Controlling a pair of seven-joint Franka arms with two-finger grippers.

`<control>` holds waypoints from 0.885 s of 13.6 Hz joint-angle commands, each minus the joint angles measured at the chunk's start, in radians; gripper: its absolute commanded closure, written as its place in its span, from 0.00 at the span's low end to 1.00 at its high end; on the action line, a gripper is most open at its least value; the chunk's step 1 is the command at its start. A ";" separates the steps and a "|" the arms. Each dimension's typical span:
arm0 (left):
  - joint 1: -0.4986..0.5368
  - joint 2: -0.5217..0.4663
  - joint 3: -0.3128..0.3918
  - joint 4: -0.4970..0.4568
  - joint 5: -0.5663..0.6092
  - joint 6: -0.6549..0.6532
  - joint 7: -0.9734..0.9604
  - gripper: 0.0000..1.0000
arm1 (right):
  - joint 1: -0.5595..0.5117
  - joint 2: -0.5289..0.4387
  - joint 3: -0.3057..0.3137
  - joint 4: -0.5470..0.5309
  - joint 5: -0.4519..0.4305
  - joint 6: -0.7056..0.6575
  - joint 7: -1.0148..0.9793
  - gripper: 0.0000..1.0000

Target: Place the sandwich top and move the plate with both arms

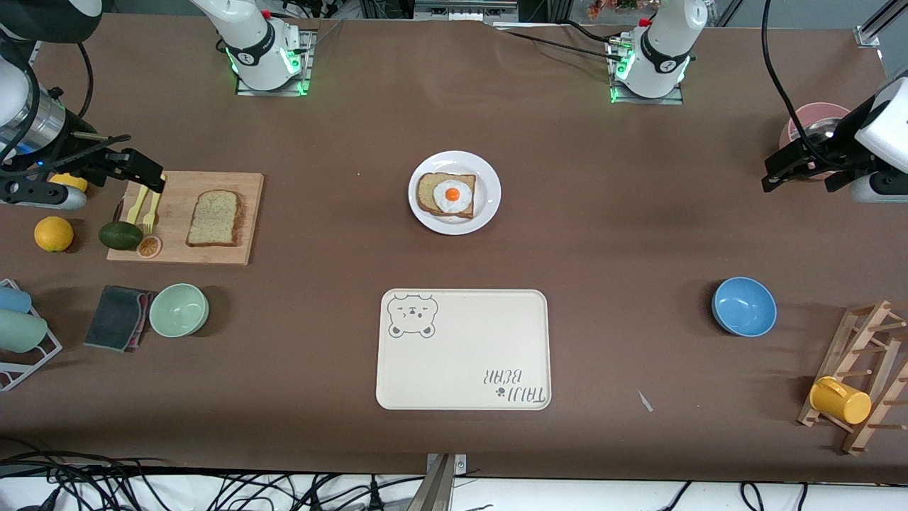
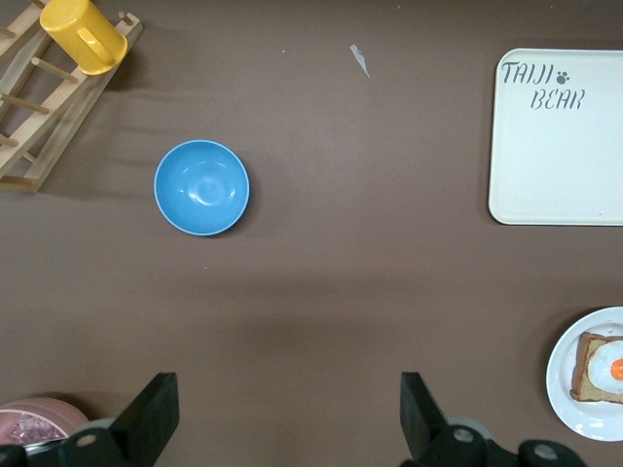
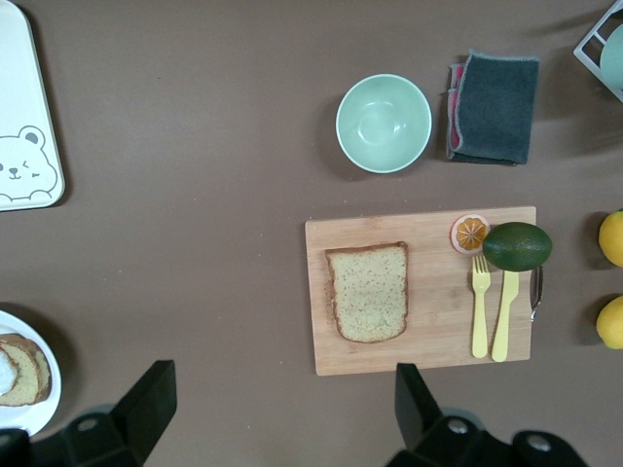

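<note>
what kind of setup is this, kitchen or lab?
Likely a lab bench staged as a kitchen: two arm bases bolted to the brown table, loose cables at its edge, and props such as the wooden cutting board and wooden drying rack.

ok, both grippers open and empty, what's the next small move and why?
Probably bring the right gripper over the sandwich top on the cutting board and lower it. That slice lies bare, while the egg toast on the plate lacks a top.
</note>
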 commanded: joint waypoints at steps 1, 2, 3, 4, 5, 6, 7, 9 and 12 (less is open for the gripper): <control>0.004 0.000 0.002 0.015 -0.019 -0.003 0.016 0.00 | -0.003 -0.016 0.005 -0.009 -0.021 0.003 -0.008 0.01; 0.003 0.000 0.001 0.015 -0.019 -0.003 0.016 0.00 | -0.003 -0.014 0.005 -0.007 -0.021 0.003 -0.008 0.01; 0.004 0.000 0.002 0.015 -0.019 -0.003 0.016 0.00 | -0.003 -0.014 0.005 -0.004 -0.019 -0.001 -0.004 0.01; 0.004 0.000 0.002 0.013 -0.019 -0.003 0.016 0.00 | -0.003 -0.014 0.004 -0.004 -0.016 -0.004 -0.002 0.01; 0.004 0.001 0.002 0.013 -0.019 -0.003 0.016 0.00 | -0.003 -0.014 0.004 -0.003 -0.006 -0.004 -0.002 0.01; 0.004 0.001 0.002 0.013 -0.019 -0.003 0.016 0.00 | -0.003 -0.013 0.002 -0.003 -0.006 -0.002 -0.008 0.01; 0.004 0.001 0.002 0.013 -0.019 -0.003 0.016 0.00 | -0.003 -0.012 0.004 -0.003 -0.018 -0.001 -0.013 0.01; 0.004 0.000 0.002 0.013 -0.019 -0.003 0.016 0.00 | -0.003 0.000 0.004 -0.003 -0.019 0.006 -0.013 0.01; 0.004 0.001 0.002 0.013 -0.019 -0.003 0.016 0.00 | -0.003 0.012 0.004 0.001 -0.009 0.010 -0.014 0.01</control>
